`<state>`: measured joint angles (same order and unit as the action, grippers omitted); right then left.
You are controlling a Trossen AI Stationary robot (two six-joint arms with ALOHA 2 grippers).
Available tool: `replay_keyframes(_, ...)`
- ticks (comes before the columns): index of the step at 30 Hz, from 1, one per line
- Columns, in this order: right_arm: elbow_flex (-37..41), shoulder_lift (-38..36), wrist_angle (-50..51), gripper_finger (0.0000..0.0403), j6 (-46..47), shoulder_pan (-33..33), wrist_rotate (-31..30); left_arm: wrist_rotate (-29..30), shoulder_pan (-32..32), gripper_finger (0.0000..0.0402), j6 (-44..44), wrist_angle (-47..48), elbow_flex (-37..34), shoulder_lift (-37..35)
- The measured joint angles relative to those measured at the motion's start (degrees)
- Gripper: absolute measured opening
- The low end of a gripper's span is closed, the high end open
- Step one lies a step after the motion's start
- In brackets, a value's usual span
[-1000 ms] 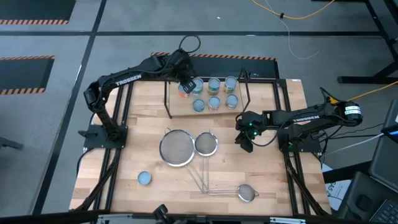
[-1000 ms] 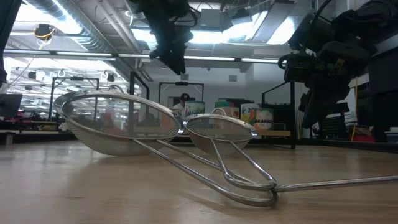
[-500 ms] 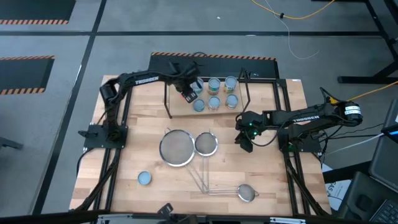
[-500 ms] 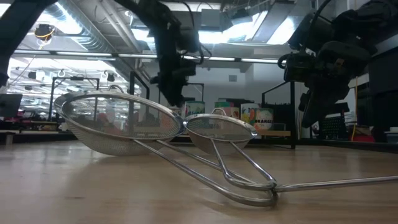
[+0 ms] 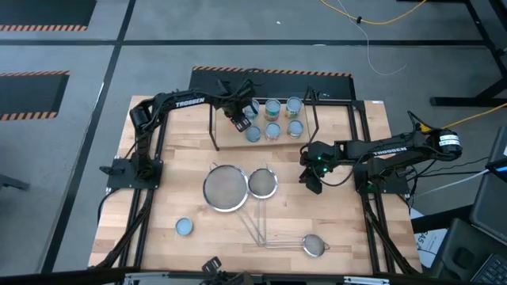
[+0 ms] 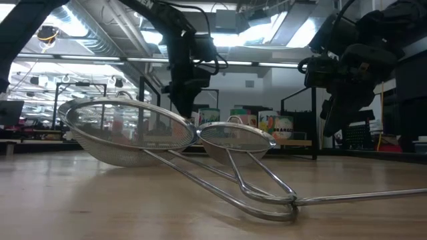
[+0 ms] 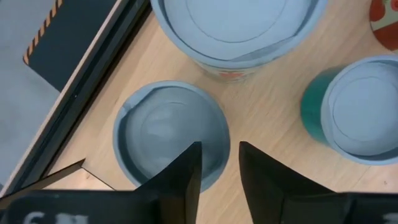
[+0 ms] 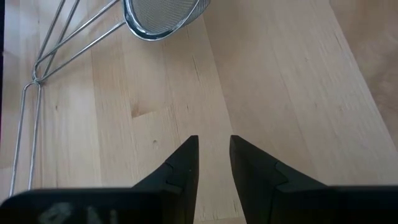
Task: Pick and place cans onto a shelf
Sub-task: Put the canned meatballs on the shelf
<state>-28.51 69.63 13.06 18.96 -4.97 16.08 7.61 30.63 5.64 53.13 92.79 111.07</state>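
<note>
Cans stand grouped on the shelf (image 5: 226,138), a low black-rod rack with a light wooden board at the far side of the table (image 5: 158,198); one more can (image 5: 184,226) sits alone near the table's front left corner, well apart from the rest. The left hand (image 5: 240,119) hangs over the shelf's left part, and its wrist view shows its two dark fingers (image 7: 186,177) with a narrow gap between them, empty, directly above a blue-grey can top (image 7: 169,134) with a green-labelled can (image 7: 348,109) beside it. The right hand (image 5: 311,176) waits over bare wood just right of the strainers (image 5: 225,188), its fingers (image 8: 183,168) slightly parted on nothing. Two large mesh strainers lie mid-table, touching, and a small strainer (image 5: 315,246) lies nearer the front.
</note>
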Motion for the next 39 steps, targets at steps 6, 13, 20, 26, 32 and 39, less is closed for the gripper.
replay_keyframes(6,0.00,0.00,0.00,0.0095,0.00,0.01,0.00,0.22,0.00,0.0051,-2.98,0.14,0.00,0.00)
replay_keyframes(13,0.00,0.00,0.02,0.0095,0.01,0.02,-0.01,0.30,0.00,0.0007,-8.74,1.57,0.00,-0.01)
replay_keyframes(20,0.00,0.00,0.02,0.0095,0.00,0.00,0.00,0.36,0.00,0.0003,-18.17,4.28,0.04,-0.09)
replay_keyframes(26,0.00,0.00,0.02,0.0095,-0.02,0.01,-0.02,0.31,-0.02,0.0002,-30.32,5.32,0.04,-0.09)
replay_keyframes(32,0.00,0.00,0.02,0.0095,0.02,0.00,-0.01,0.20,0.30,0.0001,-40.59,5.55,0.04,-0.20)
replay_keyframes(39,0.00,0.00,0.02,0.0095,0.31,0.00,0.00,-0.95,2.39,0.0001,-47.93,7.40,-0.02,-0.88)
